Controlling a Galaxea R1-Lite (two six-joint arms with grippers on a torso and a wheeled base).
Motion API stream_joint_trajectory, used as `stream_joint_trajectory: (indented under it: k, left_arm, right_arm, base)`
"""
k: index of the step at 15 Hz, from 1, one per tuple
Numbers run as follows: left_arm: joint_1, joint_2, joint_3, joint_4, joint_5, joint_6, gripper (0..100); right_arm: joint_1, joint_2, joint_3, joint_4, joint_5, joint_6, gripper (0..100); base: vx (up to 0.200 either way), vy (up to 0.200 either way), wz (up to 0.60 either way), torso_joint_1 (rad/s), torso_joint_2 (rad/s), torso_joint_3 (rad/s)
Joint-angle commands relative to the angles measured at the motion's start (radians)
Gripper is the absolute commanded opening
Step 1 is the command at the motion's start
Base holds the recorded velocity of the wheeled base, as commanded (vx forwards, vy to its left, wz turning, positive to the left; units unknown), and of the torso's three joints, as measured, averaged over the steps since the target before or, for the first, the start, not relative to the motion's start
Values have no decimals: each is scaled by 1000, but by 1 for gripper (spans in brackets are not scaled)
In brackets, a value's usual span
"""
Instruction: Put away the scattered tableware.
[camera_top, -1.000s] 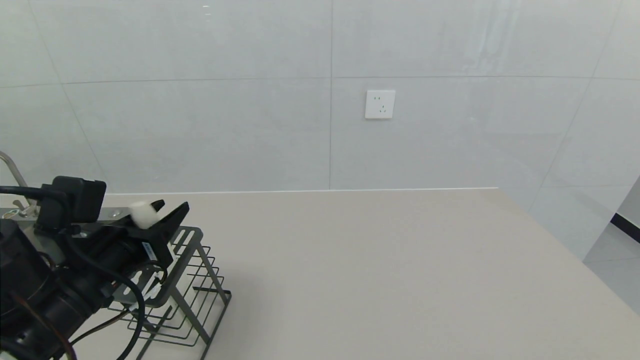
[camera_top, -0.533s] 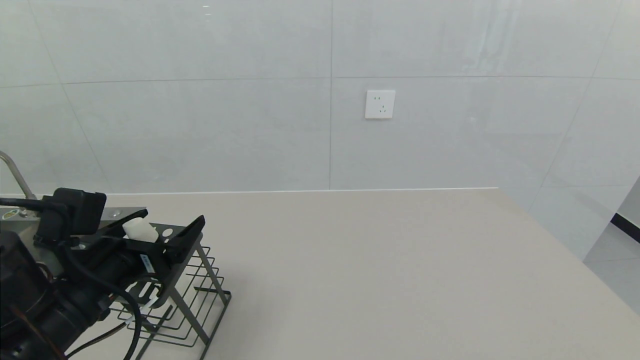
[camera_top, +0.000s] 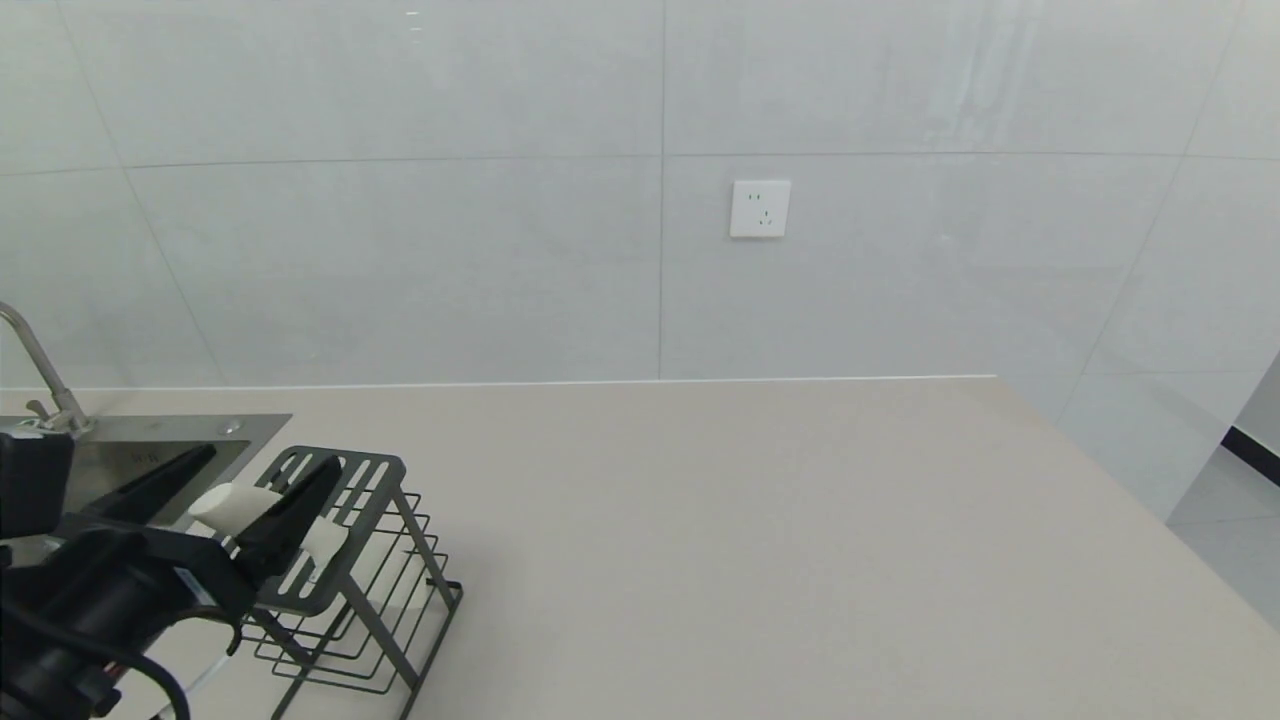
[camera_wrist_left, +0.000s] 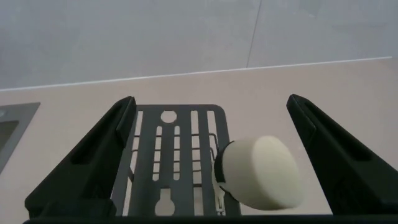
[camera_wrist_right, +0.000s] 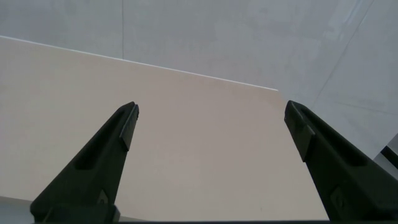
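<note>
One dark wire rack (camera_top: 370, 560) stands on the table (camera_top: 750, 520). One white tableware piece (camera_wrist_left: 261, 171) sits at the rack's slotted top. The left gripper (camera_wrist_left: 211, 102) straddles it, spread wide. The right gripper (camera_wrist_right: 211, 162) is also spread, above the table.

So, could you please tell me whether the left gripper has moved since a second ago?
Yes: judged against the rack, the left gripper has shifted left, toward the sink.

one wire rack (camera_top: 372, 478), one white utensil (camera_top: 222, 505), one sink (camera_top: 250, 425), one tap (camera_top: 40, 365), one socket (camera_top: 760, 208).
</note>
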Motion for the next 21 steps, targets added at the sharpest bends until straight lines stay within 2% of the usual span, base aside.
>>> stream_joint_trajectory:
  k: [1, 2, 4, 6, 7, 8, 9, 10, 11, 13, 14, 15, 16, 17, 18, 19, 20, 21]
  left_arm:
    - [16, -70, 4, 3, 0, 0, 100]
    - [22, -110, 4, 5, 0, 0, 100]
    - [71, -211, 2, 6, -7, 7, 100]
    - [109, -333, 2, 15, -57, 23, 100]
    - [115, -346, 2, 17, -61, 26, 100]
    - [157, -463, 2, 35, -90, 37, 100]
    - [174, -541, 4, 78, -103, 38, 100]
    - [178, -641, 4, 175, -107, 41, 100]
    - [181, -747, 4, 322, -106, 44, 100]
    - [186, -991, 4, 700, -107, 40, 100]
    - [186, -1050, 4, 790, -107, 40, 100]
    - [187, -1152, 4, 980, -104, 37, 100]
    - [187, -1144, 4, 986, -103, 29, 100]
    - [212, -1141, 4, 1012, -98, 4, 100]
    - [238, -1143, 4, 1063, -95, 3, 100]
    - [310, -1189, 2, 1249, -113, 20, 100]
    - [318, -1239, -6, 1259, -141, 55, 100]
    - [318, -1239, 1, 1249, -149, 52, 100]
  right_arm:
    - [-1, 1, 0, 0, 1, 0, 100]
    - [-1, 1, 0, 0, -1, 1, 100]
    - [-1, 1, 0, 0, 1, 1, 100]
    - [-1, 1, 0, 0, -1, 1, 100]
    - [-1, 1, 0, 0, -1, 1, 100]
    - [-1, 1, 0, 0, 1, 1, 100]
    - [-1, 1, 0, 0, 1, 1, 100]
    - [-1, 1, 0, 0, 1, 1, 100]
    - [-1, 1, 0, 0, 1, 1, 100]
    - [-1, 1, 0, 0, 1, 1, 100]
    - [-1, 1, 0, 0, 1, 1, 100]
    - [-1, 1, 0, 0, 1, 1, 100]
    - [-1, 1, 0, 0, 1, 1, 100]
    - [-1, 1, 0, 0, 1, 3, 100]
    - [-1, 1, 0, 0, -1, 6, 100]
    - [-1, 1, 0, 0, -7, 37, 100]
    - [-1, 1, 0, 15, -85, 107, 100]
    - [-1, 1, 0, 69, -130, 159, 100]
  base:
    - [0, 0, 0, 0, 0, 0]
    - [0, 0, 0, 0, 0, 0]
    - [0, 0, 0, 0, 0, 0]
    - [0, 0, 0, 0, 0, 0]
    - [0, 0, 0, 0, 0, 0]
    - [0, 0, 0, 0, 0, 0]
    - [0, 0, 0, 0, 0, 0]
    - [0, 0, 0, 0, 0, 0]
    - [0, 0, 0, 0, 0, 0]
    - [0, 0, 0, 0, 0, 0]
    - [0, 0, 0, 0, 0, 0]
    - [0, 0, 0, 0, 0, 0]
    - [0, 0, 0, 0, 0, 0]
    - [0, 0, 0, 0, 0, 0]
    - [0, 0, 0, 0, 0, 0]
    - [0, 0, 0, 0, 0, 0]
    - [0, 0, 0, 0, 0, 0]
    - [0, 0, 0, 0, 0, 0]
